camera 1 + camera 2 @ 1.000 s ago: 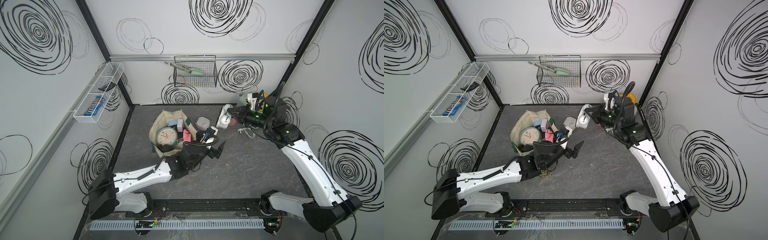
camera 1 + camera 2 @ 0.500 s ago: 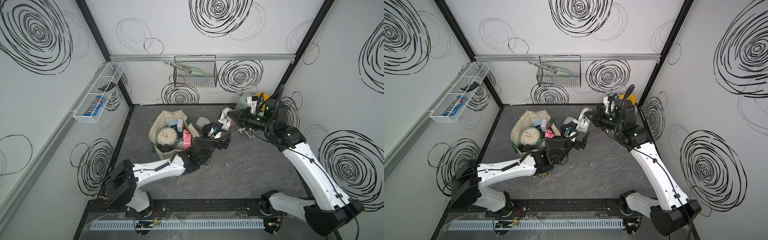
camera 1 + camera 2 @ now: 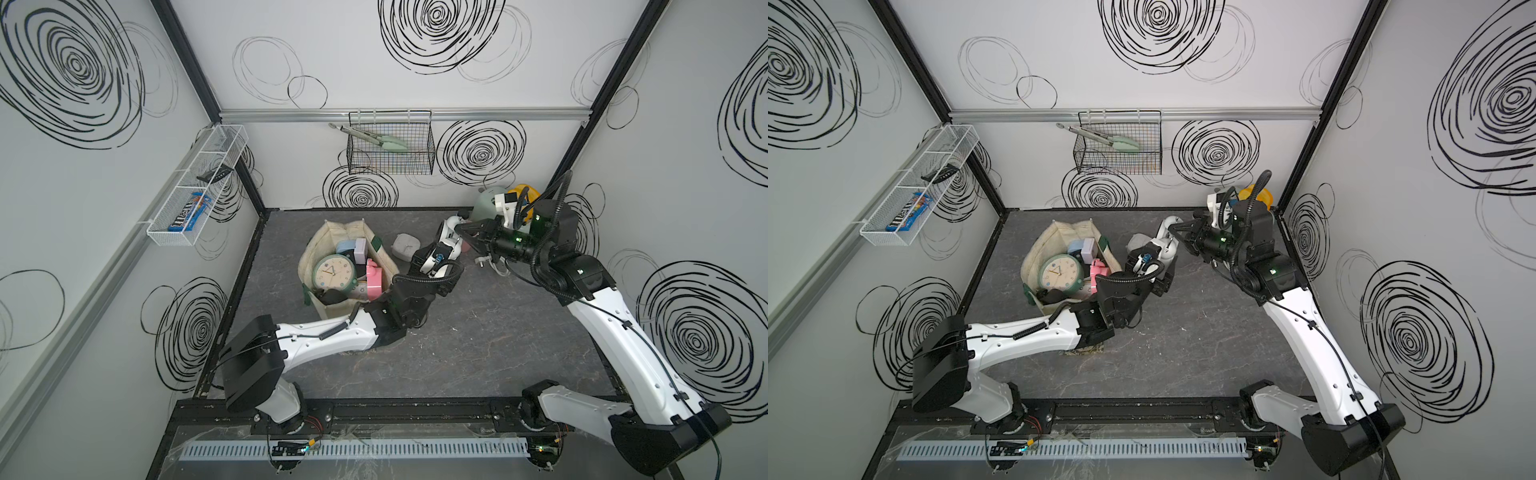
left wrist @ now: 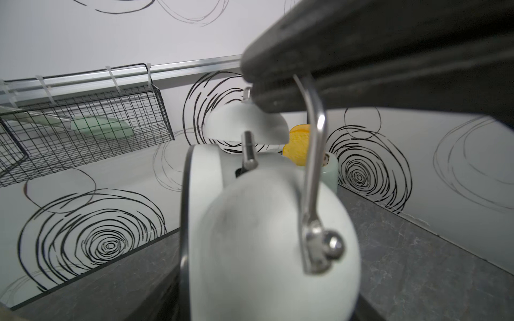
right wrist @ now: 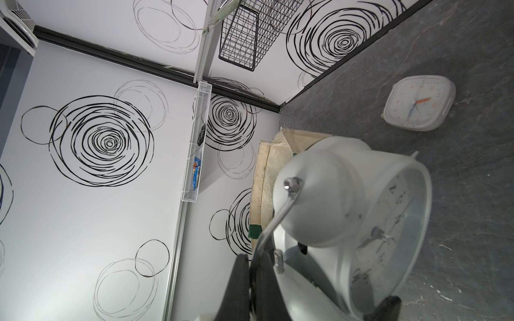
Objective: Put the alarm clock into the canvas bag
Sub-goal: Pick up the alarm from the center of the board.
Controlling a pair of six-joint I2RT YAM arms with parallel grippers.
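Ok so here's what matters. The clock [image 3: 449,235] is up in the air off to the right of the bag [image 3: 309,259], near it but not over the opening. The bag sits on my left arm's side, so my left gripper [image 3: 1148,266] is the nearer one for the drop. The clock has to go leftward to get above the rim.

Right gripper [image 5: 251,262] is clamped tight on the clock's thin metal handle [image 5: 278,214], fingers pinched together on the wire, nothing else in it. The clock hangs upright from that, with the dial [image 5: 389,228] facing out sideways. In my left wrist view the two bells line up one behind the other and the near bell [image 4: 264,236] fills the shot. So the bell-to-bell line runs pretty much straight at my left gripper.

Left gripper is right up by the clock body in both top views. Its jaws are well open and closing, but honestly can't tell whether they're on the case or just bracketing it; they barely show in any view.

My guess is this is a hand-off: left takes the body, right lets go of the handle.

Bag looks pretty stuffed, with a big round green clock [image 3: 332,272] on top, so room's tight. A square clock [image 5: 420,102] lies flat on the table [image 3: 478,332] beside the bag, right under the route.
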